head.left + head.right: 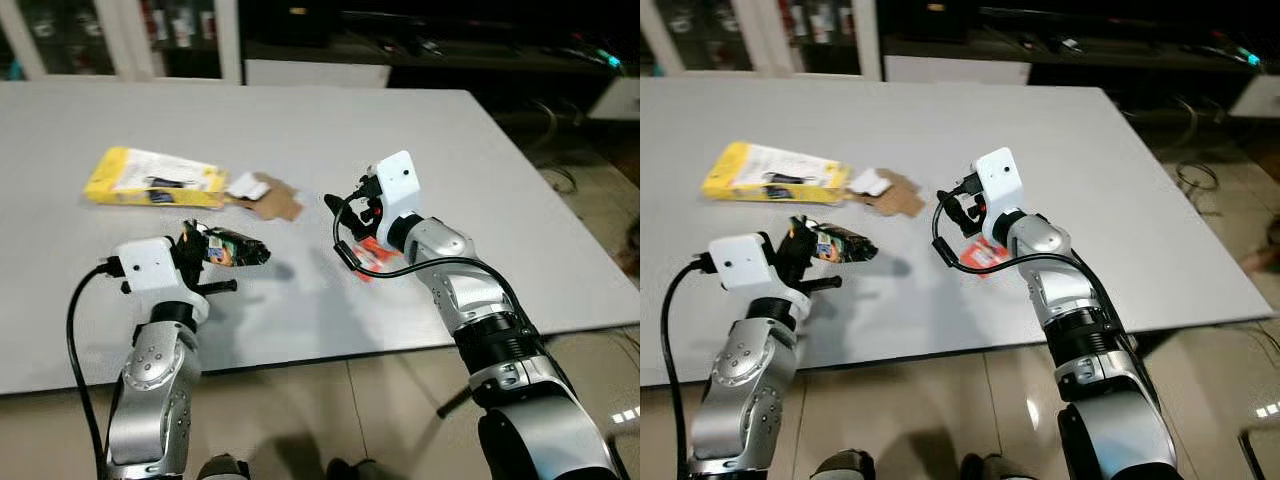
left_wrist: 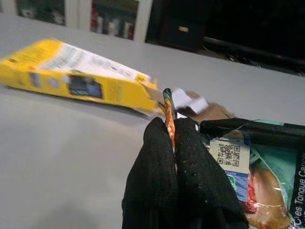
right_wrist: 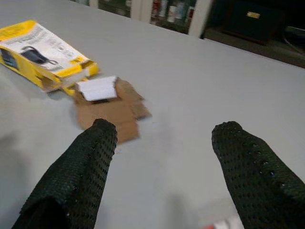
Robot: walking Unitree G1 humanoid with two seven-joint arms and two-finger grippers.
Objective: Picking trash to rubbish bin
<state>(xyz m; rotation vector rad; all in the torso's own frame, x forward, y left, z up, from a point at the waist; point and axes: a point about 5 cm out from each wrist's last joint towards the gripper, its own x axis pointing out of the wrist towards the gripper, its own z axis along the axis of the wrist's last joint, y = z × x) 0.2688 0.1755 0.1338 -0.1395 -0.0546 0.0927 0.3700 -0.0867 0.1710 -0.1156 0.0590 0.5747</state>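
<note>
Left gripper [image 2: 174, 143] raised just above the grey table top [image 1: 480, 180], fingers pressed together on the edge of a crumpled dark snack wrapper with a QR code label [image 1: 225, 245], held clear of the surface near the table's front edge. Right gripper [image 3: 164, 143] low over the table with fingers spread wide apart, just above a small red-and-white scrap of packaging [image 1: 372, 258]. Beyond both, lying flat: a torn yellow cardboard box [image 1: 150, 178] with brown flaps [image 1: 272, 200] splayed open.

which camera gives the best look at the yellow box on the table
The right wrist view: the yellow box is sharp there, its open end visible. The left wrist view blurs it; both eye views show it small, lying flat.
</note>
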